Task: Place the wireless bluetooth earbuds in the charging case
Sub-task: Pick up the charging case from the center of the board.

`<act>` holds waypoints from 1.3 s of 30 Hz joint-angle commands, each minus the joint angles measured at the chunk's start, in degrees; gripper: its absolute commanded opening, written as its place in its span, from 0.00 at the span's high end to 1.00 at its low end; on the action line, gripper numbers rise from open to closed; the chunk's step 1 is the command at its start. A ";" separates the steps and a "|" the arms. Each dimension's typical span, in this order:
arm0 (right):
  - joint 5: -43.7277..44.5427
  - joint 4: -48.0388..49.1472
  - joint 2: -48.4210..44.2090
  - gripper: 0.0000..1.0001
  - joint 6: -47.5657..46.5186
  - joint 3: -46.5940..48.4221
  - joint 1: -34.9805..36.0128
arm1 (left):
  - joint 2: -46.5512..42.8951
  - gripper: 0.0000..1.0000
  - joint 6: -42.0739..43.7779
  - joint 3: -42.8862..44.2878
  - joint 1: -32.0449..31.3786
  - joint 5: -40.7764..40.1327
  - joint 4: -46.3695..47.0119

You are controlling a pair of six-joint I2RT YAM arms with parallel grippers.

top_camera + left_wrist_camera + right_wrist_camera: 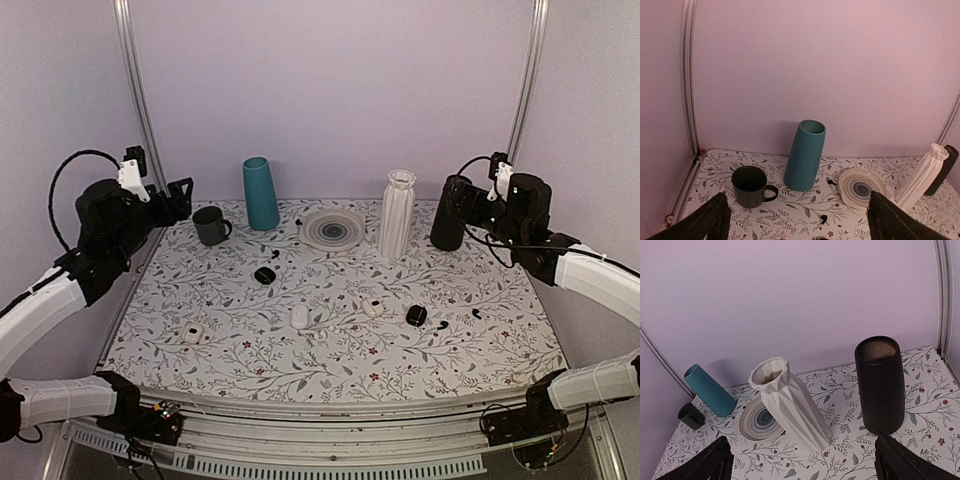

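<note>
The left fingers (707, 222) and right fingers (900, 462) stand wide apart, holding nothing, raised over the far corners of the desk (330, 375). A black earbud (441, 325) lies just right of the black charging case (416, 315) — mid-desk, nearer the right arm; its stem direction is too small to read.

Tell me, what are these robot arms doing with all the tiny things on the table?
Two robot arms are meant to put little earbuds into charging cases, but nothing is being handled right now. The left gripper and the right gripper are both open and empty, held up near the back of the table. A black earbud lies loose near a black case, and a white case sits in the middle, untouched.
</note>
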 commanded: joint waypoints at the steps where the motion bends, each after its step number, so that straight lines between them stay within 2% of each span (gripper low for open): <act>1: -6.96 -2.21 -3.62 0.01 4.90 -1.03 -2.35 | 3.86 0.04 -3.71 5.80 -0.56 9.60 -9.52; 8: -11.32 -7.83 -0.58 0.01 7.88 0.86 -2.57 | 9.42 0.04 -8.56 6.91 -4.95 13.01 -14.57; 12: -13.89 -8.34 -0.36 0.01 8.38 0.47 -2.59 | 11.49 0.04 -9.27 6.49 -7.08 12.05 -16.86; 16: -18.11 -9.94 -0.69 0.01 11.64 -1.05 -3.68 | 12.83 0.04 -10.84 3.12 -10.03 12.92 -12.03; 19: -22.02 -14.28 -0.09 0.01 9.68 -1.13 -3.63 | 14.62 0.04 -12.85 1.17 -12.95 13.12 -7.31; 22: -24.87 -16.09 -0.51 0.01 9.12 -4.53 -1.74 | 16.74 0.04 -13.94 1.78 -16.71 10.22 -6.41; 27: -17.93 -20.79 -0.69 0.01 10.88 -10.11 7.42 | 18.24 0.04 -19.88 2.01 -19.45 10.20 -3.49; 32: -17.54 -20.74 -2.69 0.07 16.70 -16.42 9.04 | 21.68 0.04 -20.40 2.96 -19.94 10.78 0.91; 39: -15.75 -28.93 2.93 0.18 16.94 -10.57 9.72 | 29.20 0.04 -15.37 11.33 -19.91 15.42 0.78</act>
